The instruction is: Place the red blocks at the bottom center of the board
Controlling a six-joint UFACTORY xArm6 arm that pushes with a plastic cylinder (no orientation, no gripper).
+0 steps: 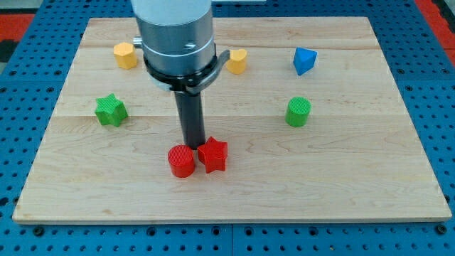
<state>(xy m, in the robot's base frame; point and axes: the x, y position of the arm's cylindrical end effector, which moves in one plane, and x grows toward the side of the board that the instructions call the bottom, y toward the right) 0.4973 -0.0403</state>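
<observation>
A red cylinder point(181, 161) and a red star block point(213, 155) sit side by side, a narrow gap between them, at the board's lower middle. My tip point(194, 145) stands just above them in the view, at the gap between the two, close to or touching both. The dark rod rises from there to the grey arm body at the view's top.
A green star block point(111, 110) lies at the left, a green cylinder point(298, 112) at the right. A yellow block point(125, 55) sits at the top left, another yellow block point(237, 61) beside the arm, a blue block point(304, 60) at the top right. The wooden board point(355, 178) rests on a blue pegboard.
</observation>
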